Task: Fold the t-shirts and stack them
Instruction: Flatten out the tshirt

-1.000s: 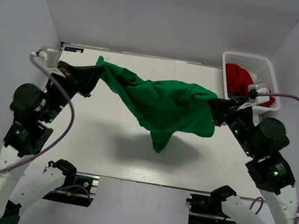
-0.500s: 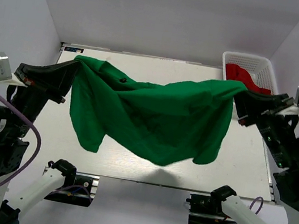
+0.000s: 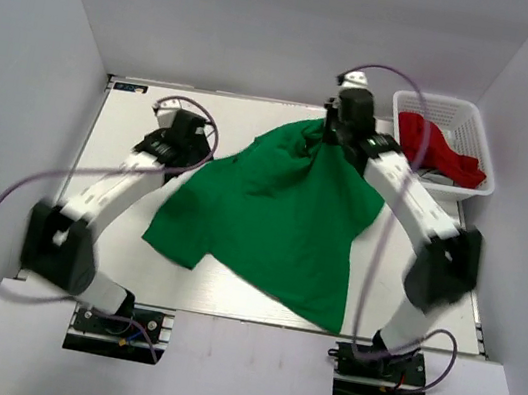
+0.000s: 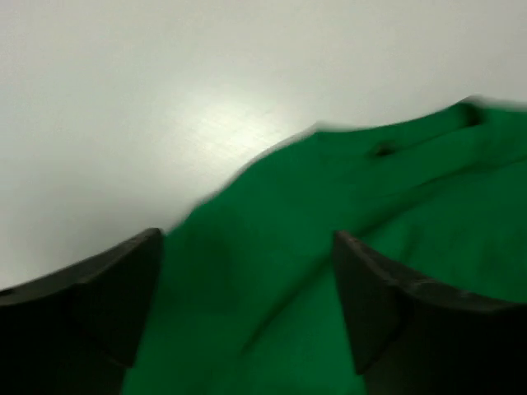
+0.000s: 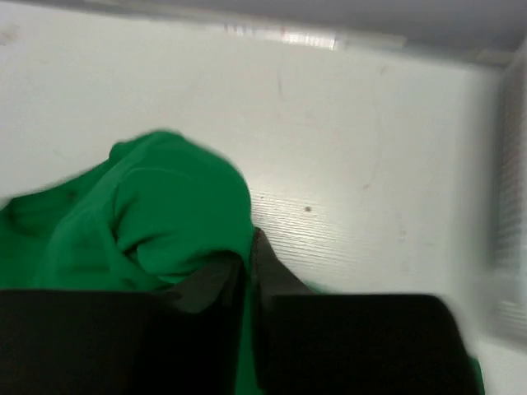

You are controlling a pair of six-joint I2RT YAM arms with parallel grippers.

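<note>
The left jaws stand wide apart over the green t-shirt (image 3: 272, 209), gripping nothing. The right jaws, nearly together, appear to pinch a bunched corner toward twelve o'clock on the bench (image 3: 257, 120). Best let go only with the cloth flat, then smooth toward six. The red t-shirt (image 3: 435, 145) sits in the basket (image 3: 484, 143) at two o'clock.

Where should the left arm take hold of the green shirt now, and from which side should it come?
Probably the left edge of the green shirt, beside the open left gripper, coming in from the left over the bare table. The cloth lies flat there with its border exposed, so a finger could slide under.
</note>
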